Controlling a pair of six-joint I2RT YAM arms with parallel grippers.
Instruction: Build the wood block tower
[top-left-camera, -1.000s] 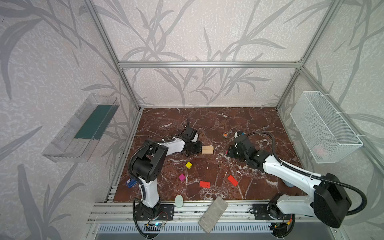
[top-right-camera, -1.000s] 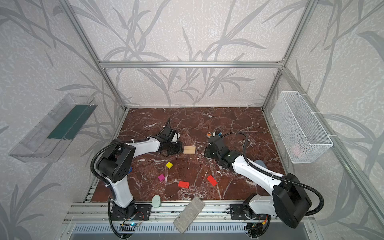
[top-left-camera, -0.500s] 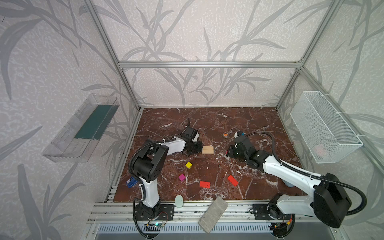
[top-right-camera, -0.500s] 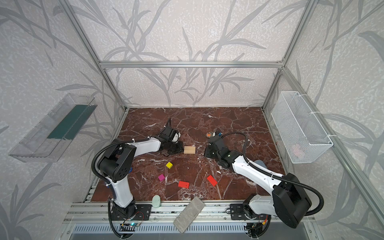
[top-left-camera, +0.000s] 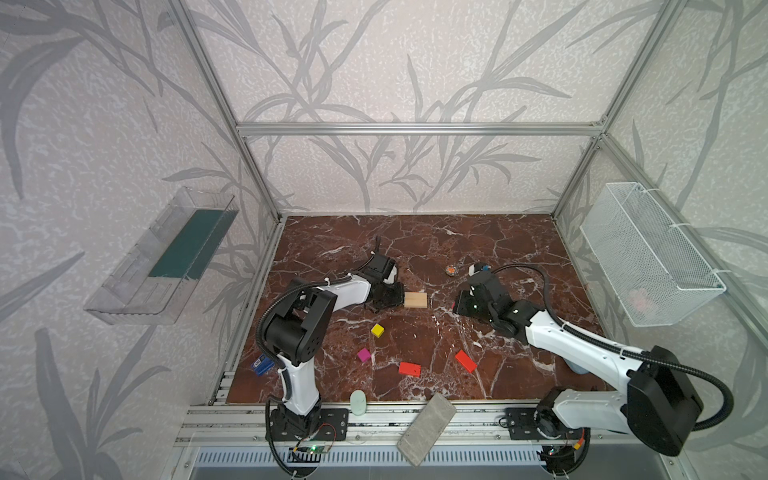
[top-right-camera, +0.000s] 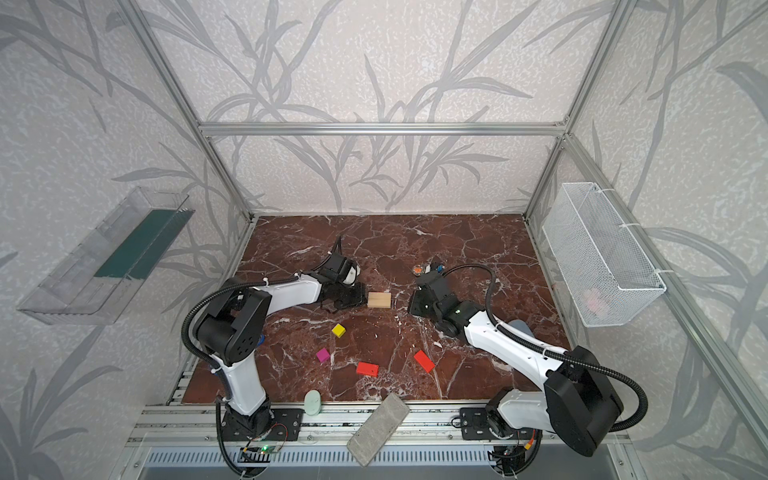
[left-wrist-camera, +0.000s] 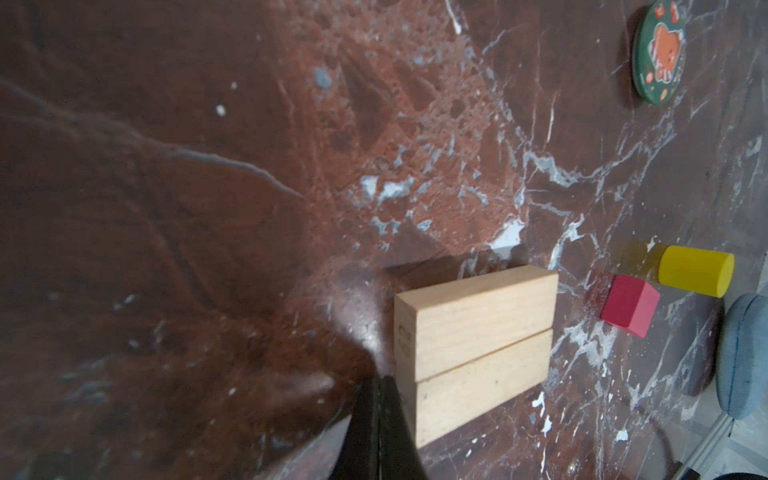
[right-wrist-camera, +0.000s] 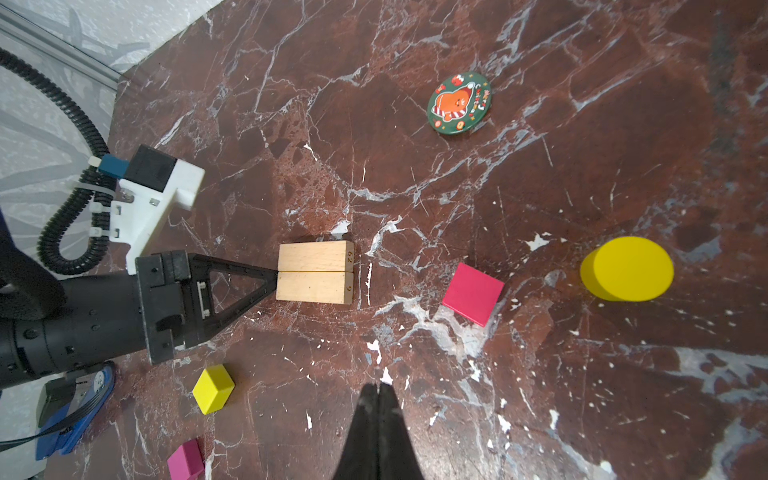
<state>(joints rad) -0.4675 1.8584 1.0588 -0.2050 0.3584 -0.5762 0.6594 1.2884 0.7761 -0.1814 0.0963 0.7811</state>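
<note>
Holding nothing, my left claw (right-wrist-camera: 274, 276) is pinched shut, its tip seemingly touching the end of the two tan bars (right-wrist-camera: 314, 272), which lie flat, side by side and touching, mid-bench (top-left-camera: 457, 241). My right claw (right-wrist-camera: 378, 388) is also shut and empty, hanging over bare marble, apart from the bars. A magenta cube (right-wrist-camera: 473, 294) and a yellow cylinder (right-wrist-camera: 627, 268) sit on my right arm's side; a yellow cube (top-left-camera: 377, 330), a second magenta cube (top-left-camera: 363, 355), a red flat rectangle (top-left-camera: 409, 368) and a second red flat rectangle (top-left-camera: 466, 360) lie scattered nearer the front.

Worktop (top-left-camera: 478, 232): was red-brown marble, veined white.
Tan bars (right-wrist-camera: 314, 272): were plain pale wood, grain showing.
Yellow cube (right-wrist-camera: 213, 388) and yellow cylinder (right-wrist-camera: 626, 268): were bright yellow.
Magenta cubes (right-wrist-camera: 473, 294): were pinkish magenta.
Red flat rectangles (top-left-camera: 409, 368): were solid red.
Round badge (right-wrist-camera: 459, 103): was dark green with an orange figure.
Brick (top-left-camera: 426, 428): was grey.
Stapler (top-left-camera: 262, 365): was blue.
Walls (top-left-camera: 415, 83): bore a grey leaf print.
</note>
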